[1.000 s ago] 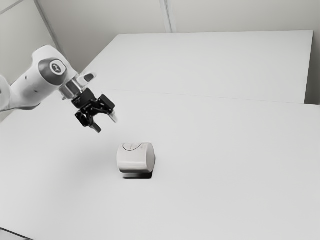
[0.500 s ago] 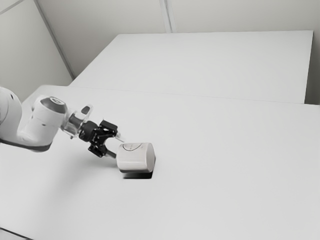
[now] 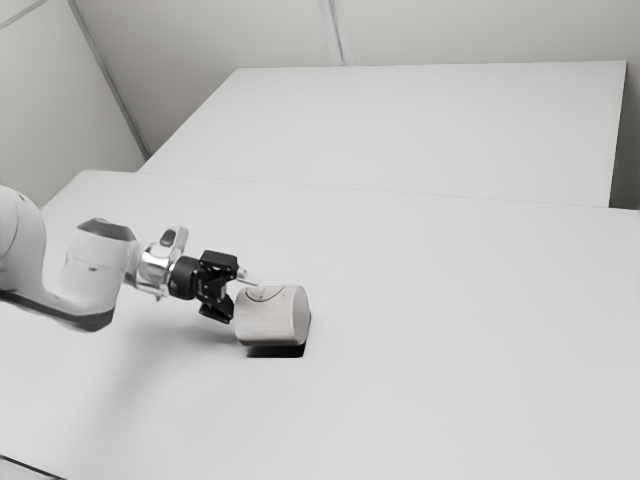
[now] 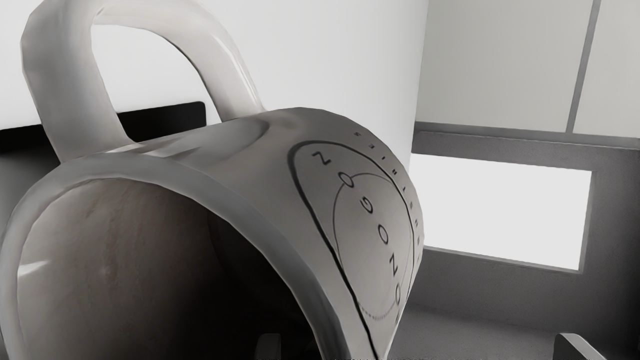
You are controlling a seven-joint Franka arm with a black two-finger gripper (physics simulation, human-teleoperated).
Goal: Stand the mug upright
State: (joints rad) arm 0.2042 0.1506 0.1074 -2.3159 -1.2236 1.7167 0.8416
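Mug (image 3: 271, 318) lies sideways, mouth toward the parted jaws.

the mug (image 4: 265, 180) looks ceramic, smooth and glossy; the tabletop (image 3: 450, 320), smooth and matt; the wrist collar (image 3: 156, 268), shiny metal.

White mug (image 3: 272, 320) on its side on the pale table (image 3: 450, 350), black claw (image 3: 246, 298) right beside it, perhaps in contact

Off-white mug (image 3: 272, 320), black lettering (image 4: 383, 234) on its side, thick dark outline (image 4: 294, 180), thin dark circle (image 4: 334, 220), black gripper (image 3: 243, 298), white arm (image 3: 95, 265) with grey patches, white table (image 3: 430, 340), pale grey wall (image 3: 200, 45)
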